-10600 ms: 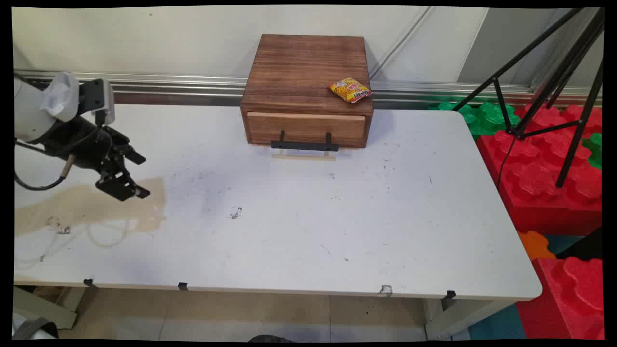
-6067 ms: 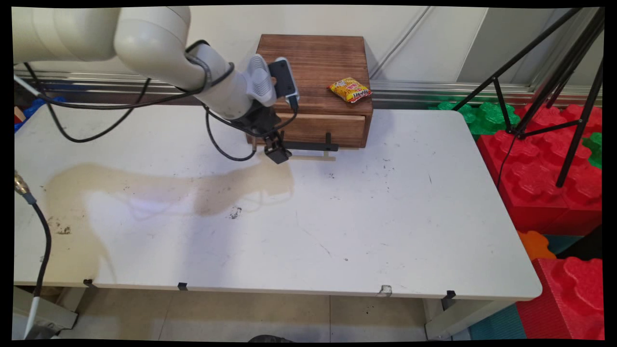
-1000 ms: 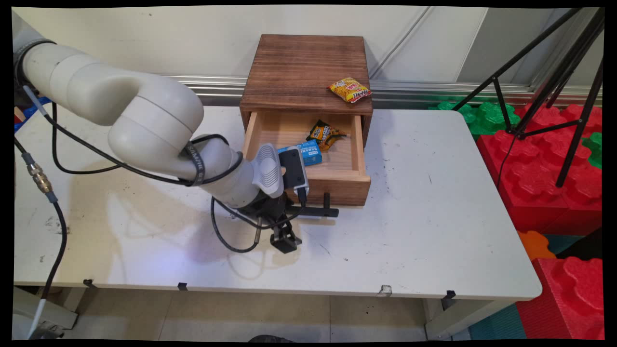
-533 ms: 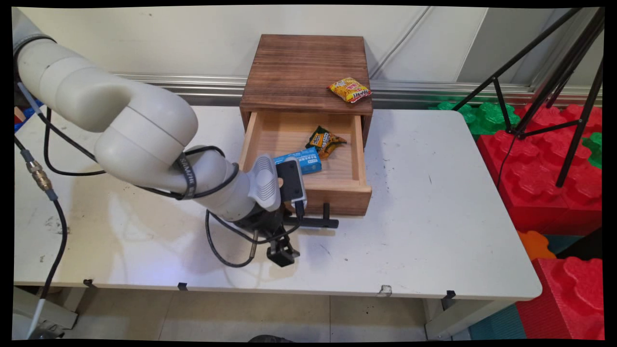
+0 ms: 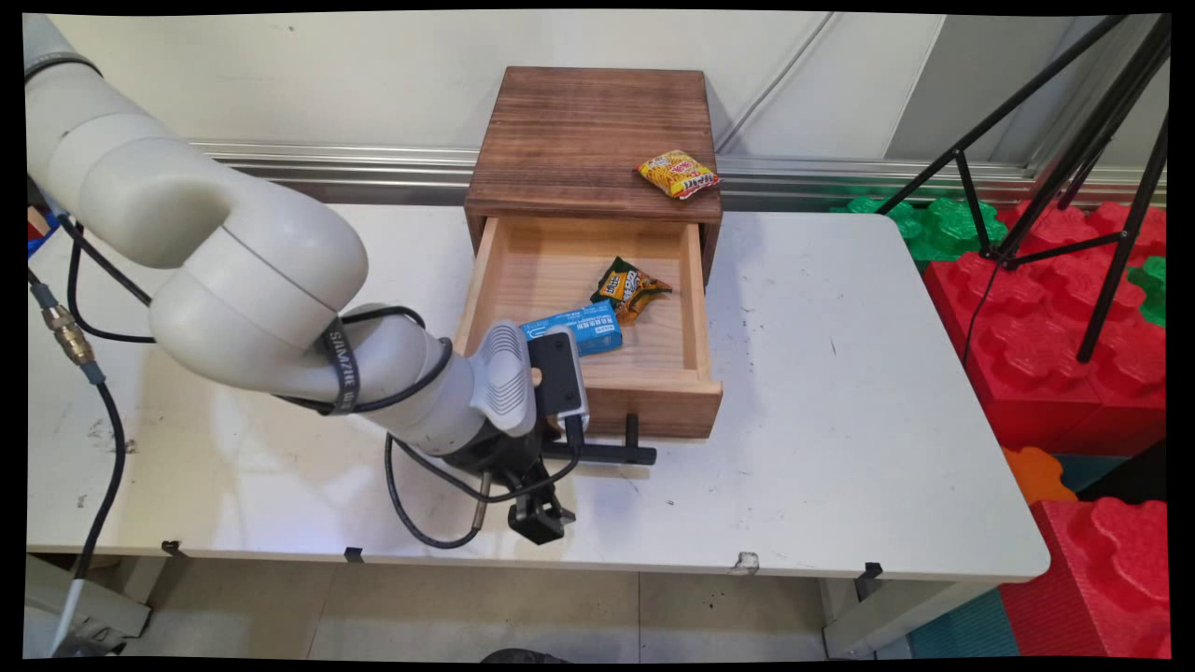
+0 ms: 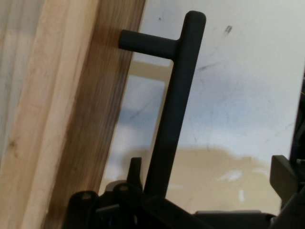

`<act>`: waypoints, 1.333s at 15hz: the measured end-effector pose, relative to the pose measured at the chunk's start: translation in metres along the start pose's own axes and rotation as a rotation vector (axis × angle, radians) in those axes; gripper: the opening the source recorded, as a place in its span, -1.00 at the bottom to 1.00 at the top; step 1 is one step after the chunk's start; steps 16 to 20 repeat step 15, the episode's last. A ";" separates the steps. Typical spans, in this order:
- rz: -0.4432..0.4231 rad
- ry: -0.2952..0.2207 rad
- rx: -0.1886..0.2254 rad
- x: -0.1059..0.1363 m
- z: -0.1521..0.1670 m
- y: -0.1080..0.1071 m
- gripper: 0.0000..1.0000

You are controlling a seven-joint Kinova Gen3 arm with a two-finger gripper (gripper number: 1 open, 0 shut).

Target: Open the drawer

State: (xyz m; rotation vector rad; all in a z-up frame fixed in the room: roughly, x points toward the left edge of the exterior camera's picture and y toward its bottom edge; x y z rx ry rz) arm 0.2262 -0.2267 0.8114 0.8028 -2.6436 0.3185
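Your gripper [image 5: 551,476] was at the black handle [image 5: 607,455] of the wooden drawer [image 5: 653,397]; its jaws were open, not clamped. The drawer stood pulled out toward the near side, holding a blue box [image 5: 581,331] and a dark snack packet [image 5: 628,286]. A yellow packet [image 5: 679,174] lay on the cabinet [image 5: 579,140].

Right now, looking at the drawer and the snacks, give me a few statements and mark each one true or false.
1. The drawer is pulled open. True.
2. A blue box lies inside the drawer. True.
3. The yellow snack bag lies inside the drawer. False: it lies on top of the wooden cabinet.
4. The end effector hangs over the cabinet. False: it is at the drawer's black handle.
5. The drawer holds nothing else. False: a dark snack packet lies there too.
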 end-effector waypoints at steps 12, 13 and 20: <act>-0.004 -0.014 -0.025 -0.006 -0.011 0.024 1.00; -0.003 -0.015 -0.027 -0.006 -0.012 0.026 1.00; -0.003 -0.016 -0.026 -0.007 -0.013 0.028 1.00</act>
